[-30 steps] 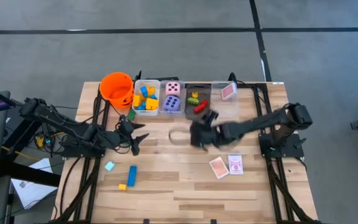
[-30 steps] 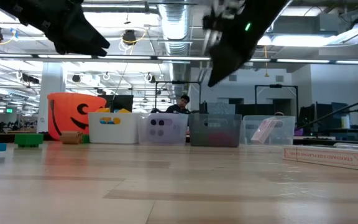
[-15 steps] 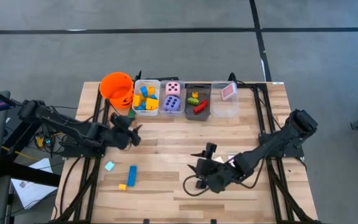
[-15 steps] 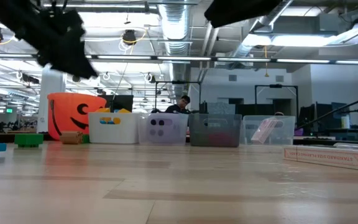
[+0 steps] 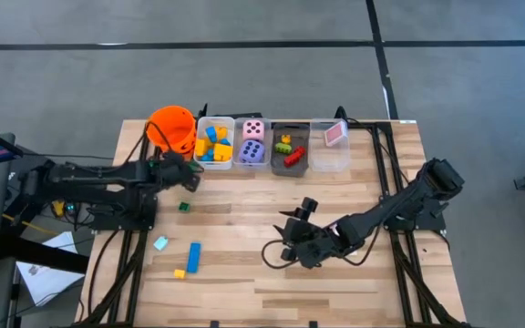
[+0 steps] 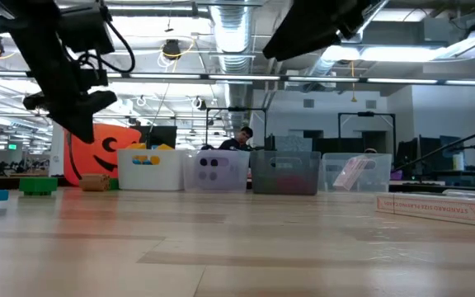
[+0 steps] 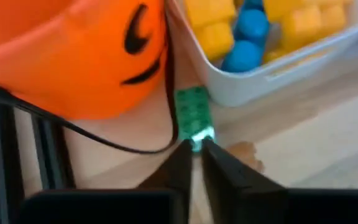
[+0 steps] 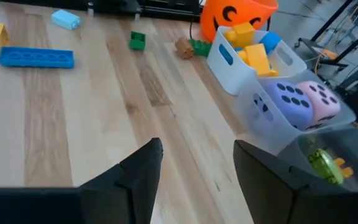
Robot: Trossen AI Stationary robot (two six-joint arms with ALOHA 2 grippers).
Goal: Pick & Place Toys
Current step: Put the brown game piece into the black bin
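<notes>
Near edge of the tabletop [image 5: 272, 282], left side: long blue block [image 5: 194, 254], small yellow block [image 5: 180, 272] touching its near end, light-blue block [image 5: 160, 242] a bit farther back. Same three show in the right wrist view, lying apart from the bins.

Right end effector [image 5: 285, 253] sits mid-tabletop, well above the wood, fingers [image 8: 143, 171] part open with nothing between them, pointing toward the bin row.

Small green block [image 5: 183, 207] lies loose on the wood, between the near blocks and the left arm.

Left end effector [image 7: 196, 144] is at the back left, just beside the orange bucket [image 5: 172, 129] and the white bin [image 5: 213, 143]. Its fingers [image 7: 178, 167] are nearly pressed together, holding nothing, above a flat green studded block [image 7: 192, 113]. That block sits in the gap between bucket and white bin; a black cable [image 7: 123, 144] runs beside it.

Back row, left to right: white bin with yellow and blue blocks [image 5: 210, 146], clear bin with pink die [image 5: 254, 129] and purple die [image 5: 252, 151], grey bin [image 5: 290, 146] with green, yellow and red blocks, clear bin with a pink card [image 5: 334, 134].
</notes>
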